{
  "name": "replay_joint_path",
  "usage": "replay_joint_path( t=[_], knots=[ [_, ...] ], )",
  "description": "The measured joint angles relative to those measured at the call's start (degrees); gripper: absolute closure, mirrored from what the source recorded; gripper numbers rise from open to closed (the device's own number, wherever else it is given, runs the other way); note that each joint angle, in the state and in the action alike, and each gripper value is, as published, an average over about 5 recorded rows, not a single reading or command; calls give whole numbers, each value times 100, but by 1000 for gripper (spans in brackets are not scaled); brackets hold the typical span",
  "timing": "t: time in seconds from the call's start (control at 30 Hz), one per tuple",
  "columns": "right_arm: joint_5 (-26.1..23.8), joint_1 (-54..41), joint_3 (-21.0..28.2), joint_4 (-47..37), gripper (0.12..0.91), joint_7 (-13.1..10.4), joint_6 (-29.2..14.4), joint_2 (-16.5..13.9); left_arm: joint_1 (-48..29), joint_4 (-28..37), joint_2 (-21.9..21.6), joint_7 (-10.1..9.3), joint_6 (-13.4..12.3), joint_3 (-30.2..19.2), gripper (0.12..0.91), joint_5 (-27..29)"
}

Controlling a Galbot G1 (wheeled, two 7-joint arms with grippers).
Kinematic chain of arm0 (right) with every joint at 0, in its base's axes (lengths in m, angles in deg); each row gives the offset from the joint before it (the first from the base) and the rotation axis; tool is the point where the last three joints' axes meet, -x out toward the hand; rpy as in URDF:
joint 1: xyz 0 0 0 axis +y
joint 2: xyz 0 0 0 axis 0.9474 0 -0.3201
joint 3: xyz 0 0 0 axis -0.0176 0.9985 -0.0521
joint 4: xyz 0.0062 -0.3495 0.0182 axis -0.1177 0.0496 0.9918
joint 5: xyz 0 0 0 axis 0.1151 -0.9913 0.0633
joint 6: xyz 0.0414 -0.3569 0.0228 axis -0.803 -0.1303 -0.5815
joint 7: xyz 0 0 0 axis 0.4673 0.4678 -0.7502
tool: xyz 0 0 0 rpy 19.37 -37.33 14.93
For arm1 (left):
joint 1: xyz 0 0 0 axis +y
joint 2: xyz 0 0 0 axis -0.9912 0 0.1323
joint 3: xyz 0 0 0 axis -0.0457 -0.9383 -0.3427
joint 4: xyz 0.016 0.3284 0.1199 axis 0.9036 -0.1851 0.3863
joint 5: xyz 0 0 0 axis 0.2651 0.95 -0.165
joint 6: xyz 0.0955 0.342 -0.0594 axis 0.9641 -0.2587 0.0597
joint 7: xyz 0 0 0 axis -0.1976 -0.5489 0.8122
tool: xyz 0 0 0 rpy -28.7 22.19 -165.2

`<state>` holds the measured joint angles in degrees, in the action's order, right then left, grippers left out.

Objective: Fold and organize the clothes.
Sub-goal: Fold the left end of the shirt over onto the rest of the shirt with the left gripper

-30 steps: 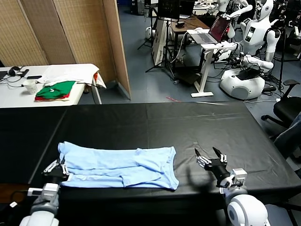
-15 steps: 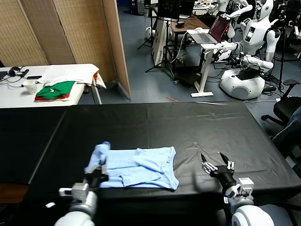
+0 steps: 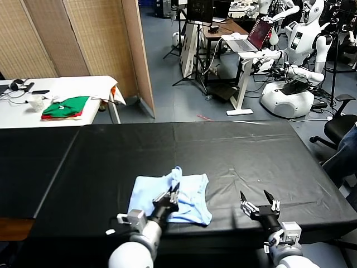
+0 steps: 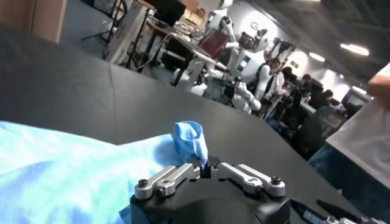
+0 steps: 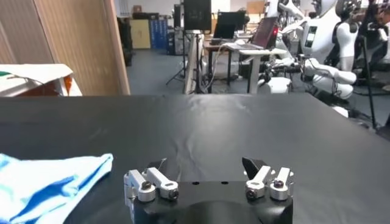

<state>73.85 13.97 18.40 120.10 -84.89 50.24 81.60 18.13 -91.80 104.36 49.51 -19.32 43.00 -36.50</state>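
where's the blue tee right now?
Head view: the light-blue T-shirt lies half-folded near the black table's front edge, just left of centre, pinched by the left end effector; the right end effector waits open beside it.

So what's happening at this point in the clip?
The robot is folding a light-blue T-shirt on the black table. Its left gripper is shut on one end of the shirt and has carried it across over the rest, so the shirt now lies doubled over near the table's front edge. The right gripper hangs open beside the shirt, touching nothing.

T-shirt's (image 3: 192, 192) left end folded rightward
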Motion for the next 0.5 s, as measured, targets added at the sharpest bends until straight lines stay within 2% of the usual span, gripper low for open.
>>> replay_joint_path(
  t=[0.2, 0.5],
  knots=[
    [-141, 60, 52, 14, 118, 7, -1, 123, -261, 252, 235, 65, -17, -408, 842, -174],
    [-214, -8, 71, -117, 118, 16, 7, 186, -501, 556, 468, 81, 12, -594, 842, -434]
  ],
)
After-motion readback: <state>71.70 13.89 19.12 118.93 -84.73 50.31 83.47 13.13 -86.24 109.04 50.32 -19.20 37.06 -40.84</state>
